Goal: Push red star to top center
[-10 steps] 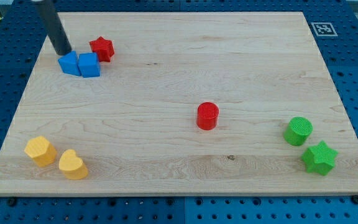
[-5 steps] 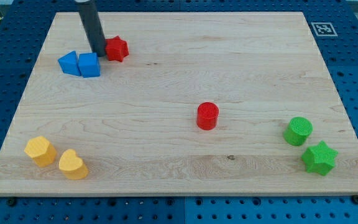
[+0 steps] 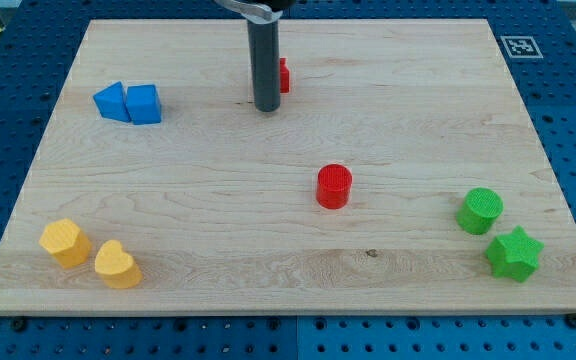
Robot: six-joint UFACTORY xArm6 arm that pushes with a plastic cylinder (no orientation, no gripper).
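Claw state: I cannot tell, since what shows is only a straight dark rod coming down from the view's top, ending in my tip (image 3: 266, 108) on the wooden table (image 3: 268, 290). Just above my tip and slightly to the view's right sits the red star (image 3: 283, 75). It is mostly hidden behind the rod, with only a red sliver showing at the rod's right edge, so its shape is hard to make out. Whether the rod touches it I cannot tell. The star lies near the table's top edge, about at the middle of its width.

Well to the view's left of my tip, two blue blocks stand touching side by side: a wedge-like blue block (image 3: 112, 101) and a blue cube (image 3: 143, 104). Below my tip and to the view's right is the red cylinder (image 3: 334, 186), apart from everything else. Far to the lower right are the green cylinder (image 3: 480, 211) and, just below it, the green star (image 3: 514, 253). Far to the lower left lie a yellow hexagon-like block (image 3: 65, 242) and a yellow heart (image 3: 117, 264), close together. A black-and-white marker (image 3: 518, 46) sits at the table's top right corner.
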